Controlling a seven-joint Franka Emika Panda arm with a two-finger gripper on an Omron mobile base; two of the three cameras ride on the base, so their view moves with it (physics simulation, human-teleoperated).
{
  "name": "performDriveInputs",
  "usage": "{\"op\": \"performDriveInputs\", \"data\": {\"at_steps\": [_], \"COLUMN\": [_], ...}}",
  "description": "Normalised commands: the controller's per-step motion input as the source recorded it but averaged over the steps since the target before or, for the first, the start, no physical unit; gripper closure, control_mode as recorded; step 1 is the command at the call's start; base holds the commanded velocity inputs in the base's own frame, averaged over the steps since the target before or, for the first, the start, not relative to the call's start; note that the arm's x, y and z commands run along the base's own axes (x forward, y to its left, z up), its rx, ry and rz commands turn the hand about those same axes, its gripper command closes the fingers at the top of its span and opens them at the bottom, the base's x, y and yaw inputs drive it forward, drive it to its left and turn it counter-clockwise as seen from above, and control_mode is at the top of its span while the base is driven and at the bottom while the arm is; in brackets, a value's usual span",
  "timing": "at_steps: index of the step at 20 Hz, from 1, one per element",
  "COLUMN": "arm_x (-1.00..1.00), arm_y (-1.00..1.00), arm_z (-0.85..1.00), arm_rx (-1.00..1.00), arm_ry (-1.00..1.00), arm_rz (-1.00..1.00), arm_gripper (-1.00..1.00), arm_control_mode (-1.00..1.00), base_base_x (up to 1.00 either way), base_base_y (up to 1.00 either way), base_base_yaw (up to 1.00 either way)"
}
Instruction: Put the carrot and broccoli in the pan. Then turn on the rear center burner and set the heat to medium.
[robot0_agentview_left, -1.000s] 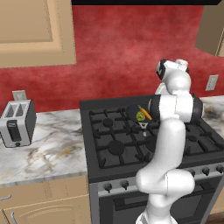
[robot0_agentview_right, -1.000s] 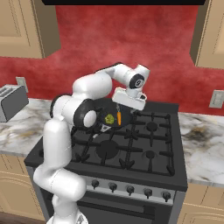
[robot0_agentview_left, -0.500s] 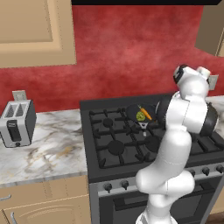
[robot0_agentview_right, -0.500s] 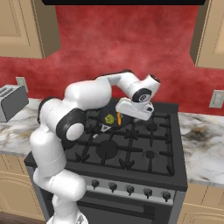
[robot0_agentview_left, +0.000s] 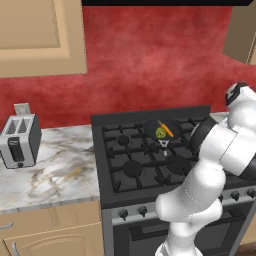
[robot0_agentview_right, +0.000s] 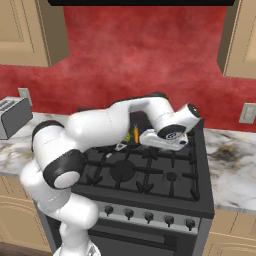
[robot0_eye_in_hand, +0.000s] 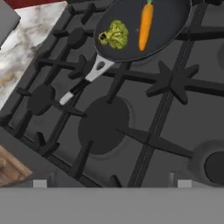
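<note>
Carrot (robot0_eye_in_hand: 145, 25) and broccoli (robot0_eye_in_hand: 115, 34) both lie inside the pan (robot0_eye_in_hand: 170, 26), which sits on the rear center burner (robot0_agentview_left: 150, 137) toward the stove's back edge. The end effector (robot0_agentview_right: 161, 141) hangs above the cooktop's middle, jaws spread wide, holding nothing. What's left, I'd judge, is the knob (robot0_agentview_right: 148, 216) along the stove's front edge: small, rigid, probably smooth, best pinched squarely across its sides and turned gently to medium.
</note>
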Motion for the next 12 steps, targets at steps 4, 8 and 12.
{"op": "performDriveInputs", "data": {"at_steps": [4, 8, 12], "arm_x": [-0.81, -0.86, -0.94], "arm_y": [-0.37, -0.21, -0.09], "arm_z": [0.07, 0.01, 0.00], "arm_rx": [0.05, 0.05, 0.06], "arm_ry": [-0.24, -0.25, -0.30], "arm_rz": [0.00, 0.00, 0.00], "arm_gripper": [-1.00, -1.00, -1.00], "arm_control_mode": [-1.00, -1.00, -1.00], "base_base_x": [0.00, 0.00, 0.00], "base_base_y": [0.00, 0.00, 0.00], "base_base_yaw": [0.00, 0.00, 0.00]}}
